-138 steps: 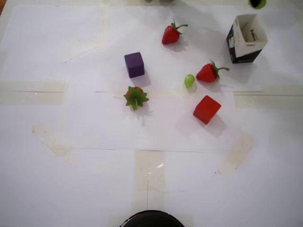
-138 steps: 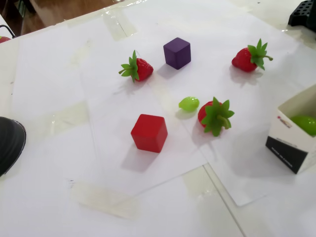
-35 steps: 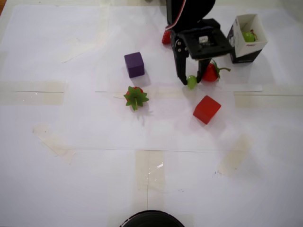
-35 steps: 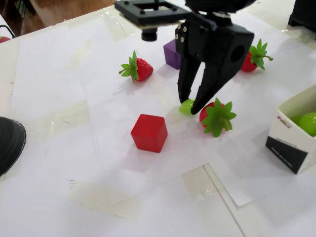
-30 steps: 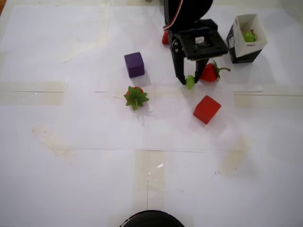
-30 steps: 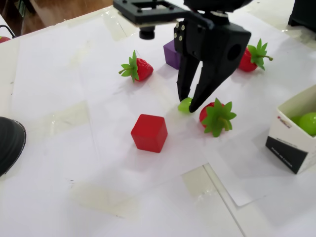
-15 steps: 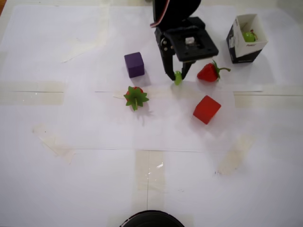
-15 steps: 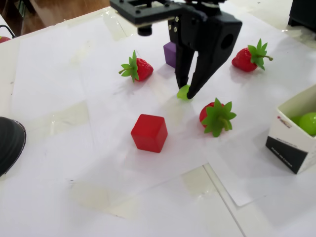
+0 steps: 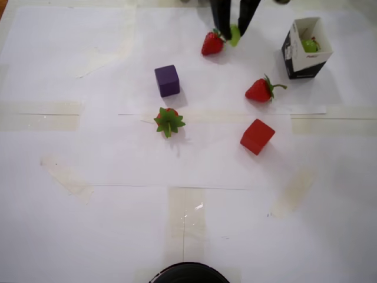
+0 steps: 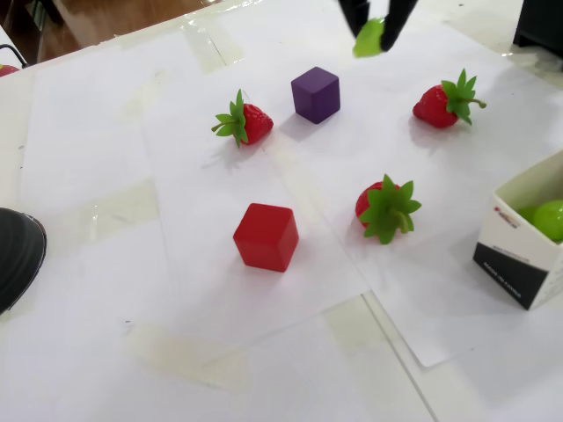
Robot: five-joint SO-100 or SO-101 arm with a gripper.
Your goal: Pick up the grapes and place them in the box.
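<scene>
- While the gripper (image 10: pixel 376 33) pinches one grape (image 10: pixel 369 38) between its fingertips, the fruit hangs clear of the paper, high enough to pass over the strawberries.
- Off to the gripper's side in the overhead view stands the box (image 9: pixel 306 48), open top up to take it, another grape (image 9: pixel 310 45) already inside.

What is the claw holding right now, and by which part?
The claw holds a green grape off the table, its two fingertips pinching the grape's opposite sides. A second grape already sits in the box.
</scene>
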